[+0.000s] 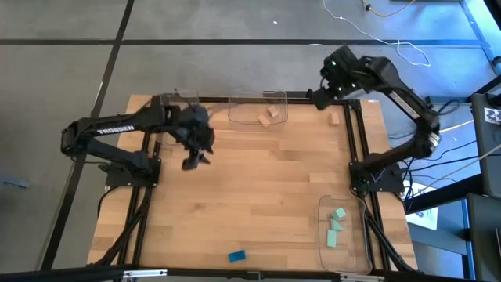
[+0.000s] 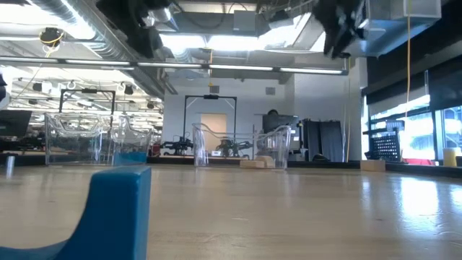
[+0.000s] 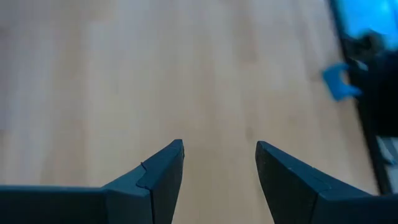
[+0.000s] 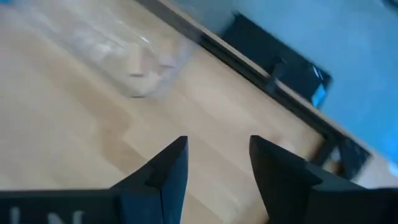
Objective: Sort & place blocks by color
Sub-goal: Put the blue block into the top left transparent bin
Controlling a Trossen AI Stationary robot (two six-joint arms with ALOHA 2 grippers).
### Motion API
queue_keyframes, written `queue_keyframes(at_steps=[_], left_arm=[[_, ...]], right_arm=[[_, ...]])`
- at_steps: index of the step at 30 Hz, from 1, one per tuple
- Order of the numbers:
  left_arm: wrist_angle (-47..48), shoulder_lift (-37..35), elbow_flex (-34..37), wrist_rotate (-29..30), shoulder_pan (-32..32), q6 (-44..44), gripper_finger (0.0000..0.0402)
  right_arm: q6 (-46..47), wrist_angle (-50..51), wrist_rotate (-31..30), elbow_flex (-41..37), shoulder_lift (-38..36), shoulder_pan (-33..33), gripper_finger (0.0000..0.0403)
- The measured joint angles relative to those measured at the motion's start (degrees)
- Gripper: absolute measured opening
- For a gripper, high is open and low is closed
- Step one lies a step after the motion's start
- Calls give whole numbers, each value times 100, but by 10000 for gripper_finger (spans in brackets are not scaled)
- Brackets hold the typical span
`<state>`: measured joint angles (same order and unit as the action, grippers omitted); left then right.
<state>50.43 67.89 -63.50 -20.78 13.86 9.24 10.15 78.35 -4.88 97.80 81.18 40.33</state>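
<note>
A lone blue block lies on the wood near the table's near edge and looms close in the low view. A tan block lies loose by the far right corner. Two tan blocks sit in the far middle tray. Mint green blocks sit in the near right tray. My left gripper hangs open over bare wood at left centre, with the blue block farther off. My right gripper is open above the far right part of the table, between that tray and the loose tan block.
Three clear plastic trays stand on the table: far left, partly under my left arm, far middle, and near right. A black frame rail runs along the right side. The middle of the wooden table is bare.
</note>
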Motion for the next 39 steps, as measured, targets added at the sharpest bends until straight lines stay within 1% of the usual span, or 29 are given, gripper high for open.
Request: queue_keyframes(at_steps=[2, 6, 9, 13, 15, 18, 21, 22, 26, 30, 32, 35, 39], left_arm=[[10, 47, 2, 40, -474, -152, 192], [-9, 119, 0, 391, -1411, -581, 192], [-60, 144, 0, 671, -2040, -1044, 192], [-239, 258, 8, 954, -2765, -2071, 192], [-567, 373, -17, 1221, -3091, -2718, 192], [-782, 637, 10, 1730, -3654, -3677, 192], [-1316, 989, -6, 2074, -4211, -4167, 192], [-1432, 1093, 5, 2214, -4382, -4220, 192], [-2376, 1575, 0, 2729, -4863, -4401, 192], [-3191, 2164, 0, 2725, -5160, -4282, 192], [-3368, 2451, 0, 2737, -5284, -4144, 192], [-3398, 2771, 0, 2912, -5407, -3934, 192], [-3396, 3043, 0, 3102, -5468, -3217, 192]], right_arm=[[-12, -100, 0, 0, -208, -374, 171], [-60, -347, -3, 0, -422, -1005, 171], [-492, -598, -3, 0, -492, -1377, 171], [-1031, -977, 6, -2, -479, -1742, 171], [-1195, -1140, 6, -2, -472, -1889, 171], [-1408, -1294, 6, -2, -471, -2090, 171], [-1676, -1362, 21, -2, -477, -2231, 171], [-1783, -1370, 49, -2, -481, -2267, 171], [-1970, -1366, 357, -2, -484, -2344, 171], [-1987, -1364, 457, -2, -484, -2367, 171], [-1987, -1365, 459, -2, -484, -2366, 171], [-1985, -1366, 456, -3, -484, -2366, 171], [-1971, -1364, 456, -2, -484, -2366, 171]])
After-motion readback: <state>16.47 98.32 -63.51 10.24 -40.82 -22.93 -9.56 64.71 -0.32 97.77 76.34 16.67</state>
